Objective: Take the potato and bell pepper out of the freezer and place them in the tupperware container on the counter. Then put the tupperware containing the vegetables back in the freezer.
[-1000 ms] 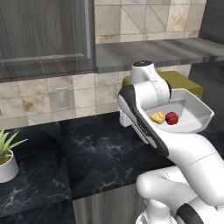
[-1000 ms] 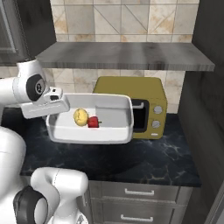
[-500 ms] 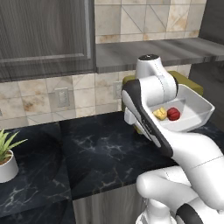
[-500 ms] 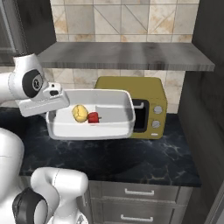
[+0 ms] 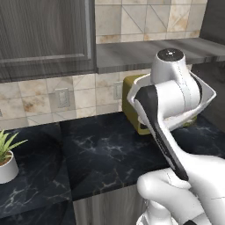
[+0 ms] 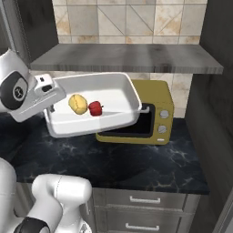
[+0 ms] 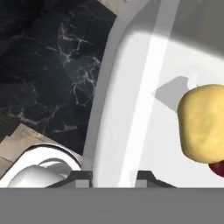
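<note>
Pincer: its fingertips [image 7: 114, 177] straddle the left rim of the tupperware container [image 6: 111, 93], pinching that wall between them; in the right base view the hand meets the tray at its left end.
Tupperware container: held clear above the tabletop [image 6: 113, 161], tilted a little, its right end in front of the upper part of the olive oven [image 6: 157, 113].
Change in container: it stands higher than a second ago, when it sat low beside the oven's door; its rim now reaches nearly to the grey shelf [image 6: 127, 58].
Potato: yellow, lying inside the tray toward its left half [image 6: 78, 103]; seen large at the right edge of the hand view [image 7: 202, 122].
Bell pepper: red and small [image 6: 95, 108], just right of the potato and touching or nearly touching it, both on the tray floor.
Change in contents: potato and pepper keep the same side-by-side order as before.
Left base view: the arm's white wrist covers most of the tray; its right corner [image 5: 206, 93] shows past it, with the oven [image 5: 132, 107] behind. A second ago the vegetables were visible here.
Tabletop: black marble with white veins; a white plant pot [image 5: 6, 167] stands at its far left.
</note>
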